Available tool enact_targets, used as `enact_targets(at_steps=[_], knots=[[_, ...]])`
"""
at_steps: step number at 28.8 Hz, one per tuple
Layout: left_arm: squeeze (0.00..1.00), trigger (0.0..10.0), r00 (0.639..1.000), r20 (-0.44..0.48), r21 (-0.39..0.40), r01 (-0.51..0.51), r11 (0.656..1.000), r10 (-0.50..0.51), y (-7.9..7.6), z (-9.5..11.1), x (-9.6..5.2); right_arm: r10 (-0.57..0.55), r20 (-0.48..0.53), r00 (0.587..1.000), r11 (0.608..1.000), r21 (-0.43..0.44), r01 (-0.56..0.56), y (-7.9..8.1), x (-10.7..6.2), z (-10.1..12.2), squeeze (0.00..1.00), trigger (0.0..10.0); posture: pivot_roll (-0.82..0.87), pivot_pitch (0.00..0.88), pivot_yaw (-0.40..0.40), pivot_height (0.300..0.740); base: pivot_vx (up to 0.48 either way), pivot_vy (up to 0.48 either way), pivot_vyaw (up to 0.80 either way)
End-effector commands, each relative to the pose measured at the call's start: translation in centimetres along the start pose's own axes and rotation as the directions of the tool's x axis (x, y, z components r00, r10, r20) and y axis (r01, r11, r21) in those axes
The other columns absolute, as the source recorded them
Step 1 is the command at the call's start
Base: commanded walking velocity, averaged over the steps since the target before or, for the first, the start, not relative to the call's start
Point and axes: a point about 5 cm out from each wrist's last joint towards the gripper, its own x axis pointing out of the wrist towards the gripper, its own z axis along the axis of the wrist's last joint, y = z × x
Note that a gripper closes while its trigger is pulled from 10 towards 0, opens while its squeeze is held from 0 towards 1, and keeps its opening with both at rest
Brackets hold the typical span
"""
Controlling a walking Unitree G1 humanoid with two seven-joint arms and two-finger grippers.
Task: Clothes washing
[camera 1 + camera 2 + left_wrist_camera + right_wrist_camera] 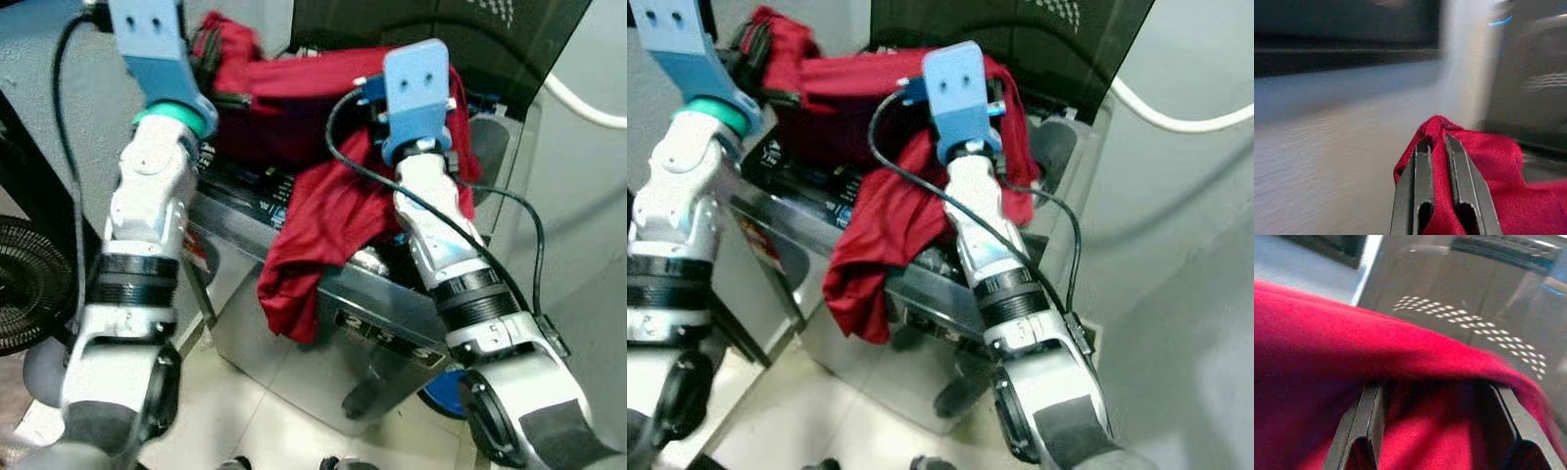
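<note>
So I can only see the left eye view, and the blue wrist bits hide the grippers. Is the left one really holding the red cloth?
Observer: Yes. In the left wrist view the left gripper is shut on a fold of the red cloth.
Operator: What about the other one?
Observer: The right gripper is open, its fingers spread wide with the cloth draped over them.
Operator: What's behind that one?
Observer: A dark raised lid with a patch of small white dots.
</note>
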Motion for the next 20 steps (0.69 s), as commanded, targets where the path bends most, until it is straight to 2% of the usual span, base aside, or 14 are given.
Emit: enact_targets(at_steps=[1,2,3,4,5,7,11,12,14,15,16,17,18,20], knots=[[0.00,10.0,0.992,-0.108,0.020,-0.062,0.998,0.064,1.1,-1.6,0.3,0.074,-0.035,0.997,0.997,-0.032,-0.076,0.8,-0.7,-1.1,0.00,10.0,-0.01,0.098,-0.002,0.740,0.000,0.000,0.00],[0.00,10.0,0.981,-0.195,0.011,-0.010,1.000,0.012,0.8,-2.8,0.4,0.271,-0.058,0.961,0.961,-0.044,-0.274,2.5,-2.0,-2.0,0.00,10.0,-0.01,0.101,-0.001,0.740,0.000,0.000,0.00],[0.00,10.0,0.981,-0.195,0.011,-0.010,1.000,0.012,0.8,-2.8,0.4,0.271,-0.058,0.961,0.961,-0.044,-0.274,2.5,-2.0,-2.0,0.00,10.0,-0.01,0.101,-0.001,0.740,0.000,0.000,0.00],[0.00,10.0,0.975,-0.218,-0.044,0.028,0.999,-0.037,0.4,-3.1,0.3,0.415,-0.084,0.906,0.907,-0.031,-0.419,3.5,-3.1,-2.8,0.00,10.0,-0.01,0.104,0.000,0.740,0.000,0.000,0.00],[0.00,10.0,0.973,-0.224,-0.067,0.043,0.997,-0.057,0.2,-3.2,0.3,0.459,-0.095,0.884,0.888,0.013,-0.460,3.5,-3.6,-3.0,0.00,10.0,-0.02,0.106,-0.001,0.740,0.000,0.000,0.00],[0.00,10.0,0.971,-0.228,-0.081,0.053,0.995,-0.070,0.1,-3.2,0.3,0.486,-0.099,0.868,0.874,0.045,-0.484,3.5,-3.9,-3.1,0.00,10.0,-0.02,0.106,-0.001,0.740,0.000,0.000,0.00],[0.00,10.0,0.972,-0.188,-0.105,0.123,0.987,-0.141,-0.4,-2.7,0.5,0.567,-0.059,0.822,0.823,0.087,-0.562,2.1,-4.8,-3.5,0.00,10.0,-0.02,0.105,-0.001,0.740,0.000,0.000,0.00],[0.00,10.0,0.972,-0.188,-0.105,0.123,0.987,-0.141,-0.4,-2.7,0.5,0.567,-0.059,0.822,0.823,0.087,-0.562,2.1,-4.8,-3.5,0.00,10.0,-0.02,0.105,-0.001,0.740,0.000,0.000,0.00],[0.00,10.0,0.971,-0.150,-0.091,0.171,0.981,-0.184,-0.9,-2.2,0.7,0.489,-0.031,0.872,0.863,0.165,-0.478,0.5,-4.3,-3.6,0.00,10.0,-0.02,0.103,0.000,0.740,0.000,0.000,0.00],[0.00,10.0,0.971,-0.150,-0.091,0.171,0.981,-0.184,-0.9,-2.2,0.7,0.489,-0.031,0.872,0.863,0.165,-0.478,0.5,-4.3,-3.6,0.00,10.0,-0.02,0.103,0.000,0.740,0.000,0.000,0.00],[0.36,10.0,0.967,-0.132,-0.075,0.210,0.975,-0.218,-1.2,-1.9,0.9,0.437,-0.008,0.899,0.879,0.217,-0.425,-0.3,-4.2,-3.4,0.00,10.0,-0.01,0.101,0.002,0.740,0.000,0.000,0.00],[0.36,10.0,0.963,-0.122,-0.063,0.236,0.970,-0.242,-1.5,-1.7,0.9,0.405,0.005,0.914,0.885,0.250,-0.393,-0.7,-4.1,-3.2,0.00,10.0,-0.01,0.101,0.002,0.740,0.000,0.000,0.00],[1.00,10.0,0.953,-0.103,-0.053,0.280,0.959,-0.284,-1.9,-1.5,0.9,0.365,0.019,0.931,0.888,0.294,-0.354,-1.1,-4.2,-3.0,0.00,10.0,-0.02,0.100,0.005,0.740,0.000,0.000,0.00],[1.00,10.0,0.945,-0.092,-0.048,0.310,0.949,-0.314,-2.1,-1.3,0.9,0.348,0.027,0.937,0.885,0.322,-0.338,-1.3,-4.3,-2.9,0.00,10.0,-0.02,0.100,0.005,0.740,0.000,0.000,0.00]])
